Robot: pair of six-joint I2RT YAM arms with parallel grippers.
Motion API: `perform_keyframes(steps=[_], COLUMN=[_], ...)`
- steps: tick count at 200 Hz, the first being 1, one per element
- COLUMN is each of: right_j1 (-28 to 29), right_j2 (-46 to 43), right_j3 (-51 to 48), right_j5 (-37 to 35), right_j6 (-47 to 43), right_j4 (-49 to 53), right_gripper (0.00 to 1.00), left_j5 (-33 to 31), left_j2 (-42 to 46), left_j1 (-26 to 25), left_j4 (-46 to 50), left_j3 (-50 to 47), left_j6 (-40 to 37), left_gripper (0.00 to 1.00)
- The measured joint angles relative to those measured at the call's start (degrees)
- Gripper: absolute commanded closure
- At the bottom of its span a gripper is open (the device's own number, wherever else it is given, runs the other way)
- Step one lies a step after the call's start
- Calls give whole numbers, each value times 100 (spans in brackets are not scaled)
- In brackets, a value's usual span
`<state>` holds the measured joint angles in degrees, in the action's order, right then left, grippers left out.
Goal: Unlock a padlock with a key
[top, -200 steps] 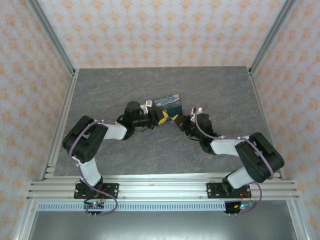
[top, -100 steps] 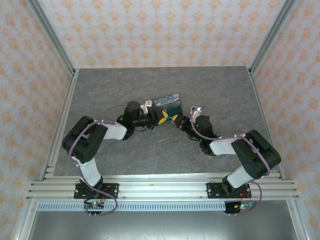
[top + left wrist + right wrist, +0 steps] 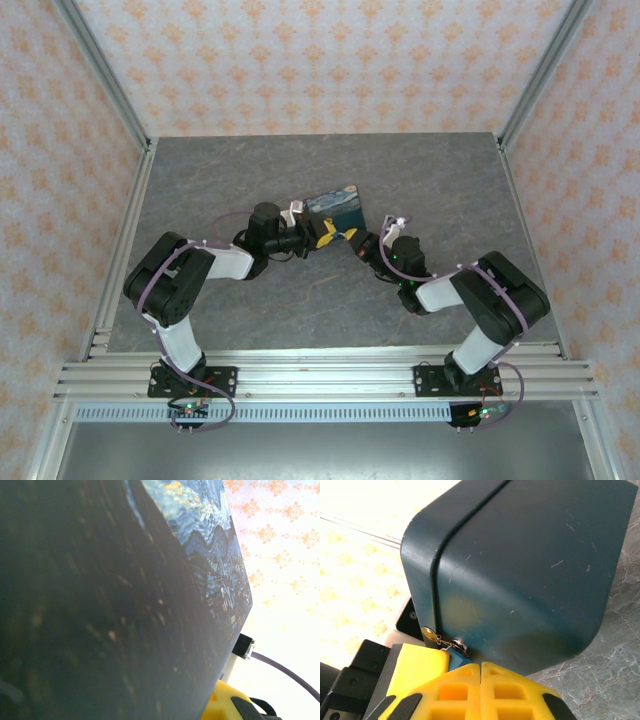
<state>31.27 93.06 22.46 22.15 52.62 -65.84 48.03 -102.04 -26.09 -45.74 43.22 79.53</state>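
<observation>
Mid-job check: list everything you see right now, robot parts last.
box: one, dark blue with a swirl-painted top, mid-table, at both gripper tips.
padlock: one, a blue sliver, likely it, at the box's lower corner.
metal fittings: two small bits, brass and silvery, on that same corner.
table: one, grey stone pattern.
walls: pale with orange motifs, around the table.
left gripper: yellow fingers, shut, at the box's near edge.
right gripper: yellow fingers, pressed shut, just below the box's corner.
</observation>
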Motion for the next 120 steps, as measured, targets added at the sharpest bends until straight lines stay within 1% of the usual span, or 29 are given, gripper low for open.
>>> perform_keyframes(steps=[53, 120], right_j1=[15, 59], right_j2=[22, 20], right_j3=[20, 83], right_j5=[7, -22], right_j6=[752, 997], right_j4=[-120, -103], right_gripper=[100, 100], left_j5=[-70, -203], left_j2=[103, 164], left_j1=[-4, -4], left_j4=[-4, 7], left_j3=[0, 0], left_j6=[22, 59], left_gripper=[100, 100])
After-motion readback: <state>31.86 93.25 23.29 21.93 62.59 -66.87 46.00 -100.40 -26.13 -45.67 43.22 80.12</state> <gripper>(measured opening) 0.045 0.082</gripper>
